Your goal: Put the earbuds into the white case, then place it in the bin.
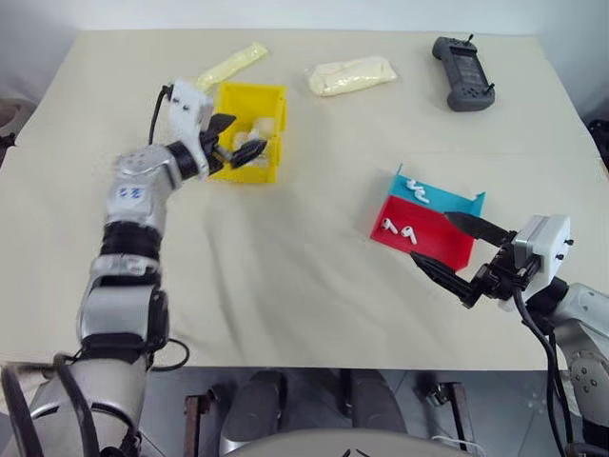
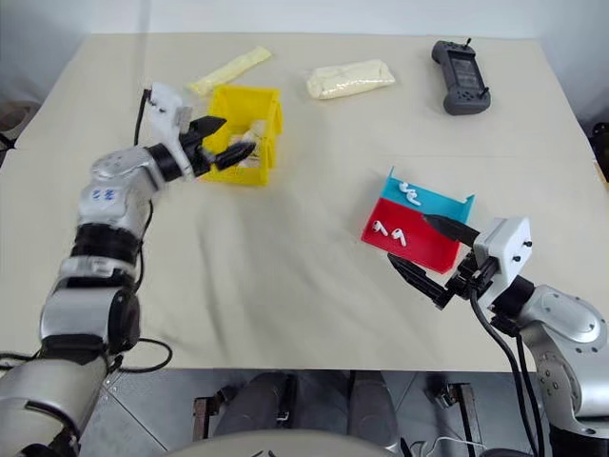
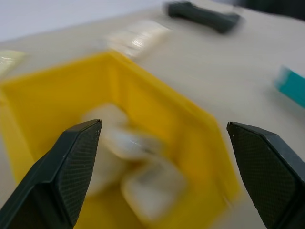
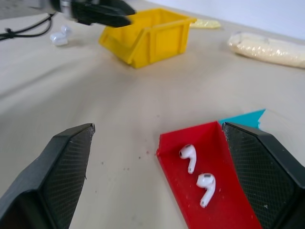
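The left hand (image 1: 235,139) hangs over the front lip of the bin (image 1: 269,99), fingers spread wide and empty; white cases (image 3: 152,188) lie piled inside the bin below it. The right hand (image 1: 464,259), also released and empty, hovers level just beside the red and teal tray (image 1: 455,249), where two earbuds (image 4: 198,174) rest in the red half and more (image 1: 416,189) in the teal.

Risks, as I judge them: the left hand's lower finger sits close to the bin's front wall, so a careless pull-back could nudge or tip the bin. The earbuds are tiny and glossy; a pinch from the right hand could flick one off the tray onto the worktop (image 1: 285,257).

The red-side earbuds lie flat, roughly parallel, with stems pointing toward the tray's open near edge and bulbs toward the teal side. The cases' orientation in the bin is too blurred to tell.
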